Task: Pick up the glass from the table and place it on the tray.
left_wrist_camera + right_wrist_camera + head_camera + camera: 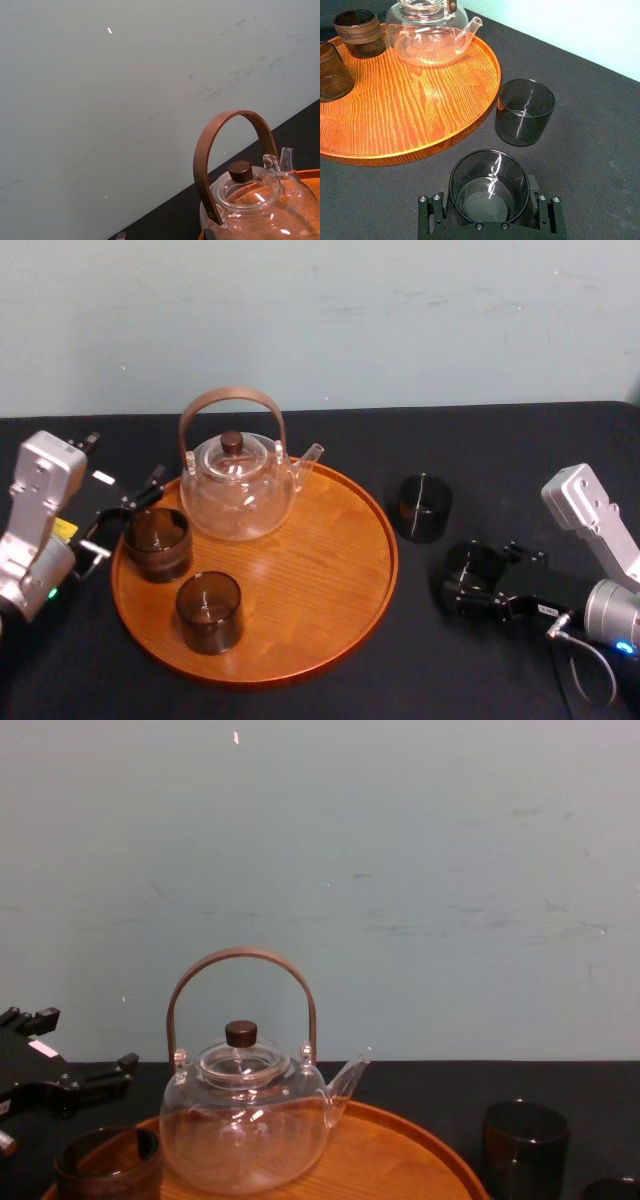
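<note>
Just off the tray's (300, 570) 3 o'clock rim, the right gripper (489, 202) clasps a smoky glass tumbler (490, 175).

Its fingers (431, 216) press both sides of the tumbler, which is upright over the matte black table (480, 450), apart from the round wooden tray. A second tumbler (424, 507) stands on the table at the tray's 2 o'clock, just beside the rim. On the tray, the clear glass teapot (238, 490) sits at 12 o'clock, one dark cup (158, 543) between 9 and 10 o'clock, and another cup (209, 612) near 8 o'clock. The left gripper (125, 518) rests at the tray's 9 o'clock edge, fingers spread wide, holding nothing.
</note>
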Tool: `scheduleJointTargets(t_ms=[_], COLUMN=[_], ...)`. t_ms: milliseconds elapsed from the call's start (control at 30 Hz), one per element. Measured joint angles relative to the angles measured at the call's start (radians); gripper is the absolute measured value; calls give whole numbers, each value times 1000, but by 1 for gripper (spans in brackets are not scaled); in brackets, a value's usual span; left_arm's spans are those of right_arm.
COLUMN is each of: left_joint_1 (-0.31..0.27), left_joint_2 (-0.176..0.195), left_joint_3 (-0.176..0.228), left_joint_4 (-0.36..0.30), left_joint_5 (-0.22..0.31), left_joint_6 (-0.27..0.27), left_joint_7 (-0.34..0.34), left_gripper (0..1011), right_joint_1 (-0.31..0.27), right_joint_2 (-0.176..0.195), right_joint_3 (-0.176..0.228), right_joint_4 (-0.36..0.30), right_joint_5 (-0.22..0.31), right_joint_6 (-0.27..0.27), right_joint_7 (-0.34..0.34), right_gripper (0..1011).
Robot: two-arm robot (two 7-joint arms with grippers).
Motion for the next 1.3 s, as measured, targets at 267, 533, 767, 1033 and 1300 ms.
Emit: scheduleJointTargets(t_ms=[267,533,767,1033,1300], left_joint_1=[0,0,0,0,0], left_joint_2=[0,0,0,0,0], left_joint_3=[0,0,0,0,0], left_joint_4=[0,0,0,0,0], left_joint_5=[0,0,0,0,0], left_joint_6=[0,0,0,0,0], left_joint_7=[0,0,0,0,0], left_gripper=[1001,1001,1001,1001,1001], right_joint_1=[0,9,56,111,170], right_joint_2=[0,17,21,5,-27], right_joint_3=[1,7,-10,-50,-105], right_joint_4=[0,-13,-30,-35,-15], right_joint_5=[1,0,-11,-25,-35], right_joint_6=[1,-35,-58,-70,-85], right_joint_7=[-1,24,53,80,110], right_gripper=[904,904,904,904,904])
